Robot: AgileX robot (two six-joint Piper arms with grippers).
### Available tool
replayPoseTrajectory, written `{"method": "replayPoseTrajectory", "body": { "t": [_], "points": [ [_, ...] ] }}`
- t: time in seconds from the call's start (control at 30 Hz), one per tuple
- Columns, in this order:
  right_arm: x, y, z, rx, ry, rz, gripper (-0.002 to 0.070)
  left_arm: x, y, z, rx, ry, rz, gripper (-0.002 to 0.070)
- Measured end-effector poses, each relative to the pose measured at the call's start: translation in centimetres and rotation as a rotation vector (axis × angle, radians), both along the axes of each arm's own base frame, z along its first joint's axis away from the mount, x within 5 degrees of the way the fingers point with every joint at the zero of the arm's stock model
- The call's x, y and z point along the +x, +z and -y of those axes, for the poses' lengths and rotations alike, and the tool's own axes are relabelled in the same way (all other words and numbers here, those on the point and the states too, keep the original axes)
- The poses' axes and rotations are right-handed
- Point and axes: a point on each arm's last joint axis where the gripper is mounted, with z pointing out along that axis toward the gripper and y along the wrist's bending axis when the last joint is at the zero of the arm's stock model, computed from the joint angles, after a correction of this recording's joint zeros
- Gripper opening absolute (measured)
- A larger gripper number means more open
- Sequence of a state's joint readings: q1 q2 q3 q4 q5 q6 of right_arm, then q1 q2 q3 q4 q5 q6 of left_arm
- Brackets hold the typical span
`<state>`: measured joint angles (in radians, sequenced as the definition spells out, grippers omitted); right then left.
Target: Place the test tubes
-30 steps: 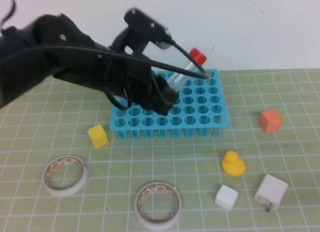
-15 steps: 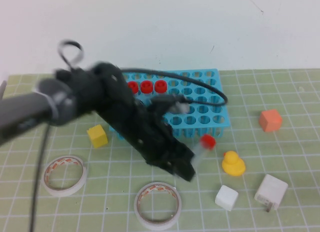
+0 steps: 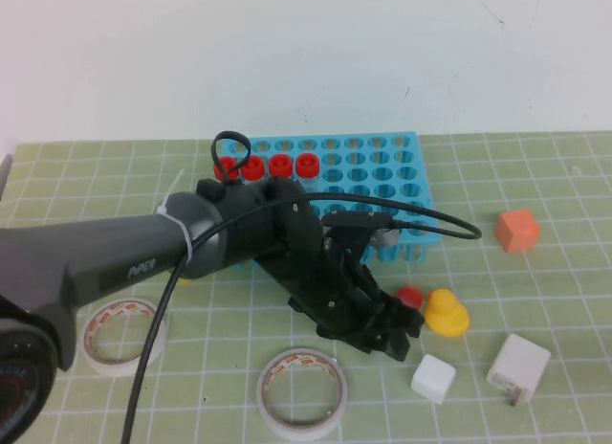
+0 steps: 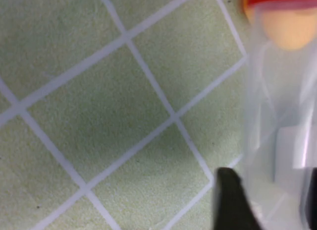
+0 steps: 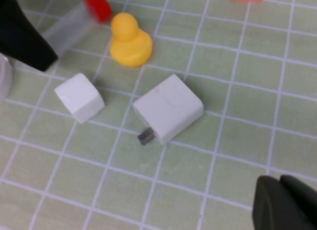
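Test tube (image 3: 409, 297), clear with a red cap, low over the green mat (image 3: 535, 272) in front of the blue rack (image 3: 402, 162), its cap just beside the yellow duck (image 3: 447, 313). In the right wrist view it lies nearly flat. Its long axis runs from the left gripper (image 3: 397, 321) out toward the duck, cap end leading and closed end back at the gripper. The left wrist view shows the tube's body inside that gripper's reach. Whether it is clamped or already let go cannot be told.

The left arm reaches across the mat and is the nearer arm by far. The right gripper (image 5: 280, 190), fingers together and empty, hangs apart from the tube, above the mat on the near side of the white adapter (image 5: 168, 108).

Four capped tubes (image 3: 268, 165) stand in a middle row of the rack, and most wells are vacant. The rack lies beyond the tube, away from the robot. A placement would likely require the tube to be stood upright, closed end down, and carried back over a vacant well.

A second earlier the tube was held tilted over the rack, cap uppermost. Half a second earlier it was in transit in front of the rack. It is now down beside the duck, well off the rack.
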<state>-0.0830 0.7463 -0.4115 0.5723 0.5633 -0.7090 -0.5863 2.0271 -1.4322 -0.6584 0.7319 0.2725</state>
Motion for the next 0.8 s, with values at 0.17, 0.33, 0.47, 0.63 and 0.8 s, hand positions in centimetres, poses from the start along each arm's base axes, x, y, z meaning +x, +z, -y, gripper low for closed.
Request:
{"method": "replayPoseTrajectory", "body": {
  "t": [0.17,0.33,0.47,0.63,0.8],
  "points": [
    [0.1,-0.2,-0.2,0.041,-0.001,-0.011,-0.0001,0.0,-0.1,0.0,0.012,0.008,0.000,0.0442],
    [0.6,-0.9,-0.7,0.088,0.036,-0.083,-0.0001,0.0,0.1,-0.4,0.054,-0.017,0.028,0.0416],
    [1.5,-0.7,-1.5,0.138,0.155,-0.156,-0.0001,-0.3,3.0,-1.3,0.093,-0.065,0.149,0.0184],
    [3.9,0.7,-2.0,0.208,0.230,-0.226,0.0001,-1.3,9.2,-3.6,0.176,-0.112,0.400,0.0024],
    [7.4,1.0,-3.2,0.219,0.223,-0.286,0.0003,-2.8,14.9,-6.8,0.278,-0.045,0.603,0.0003]
  ]
}}
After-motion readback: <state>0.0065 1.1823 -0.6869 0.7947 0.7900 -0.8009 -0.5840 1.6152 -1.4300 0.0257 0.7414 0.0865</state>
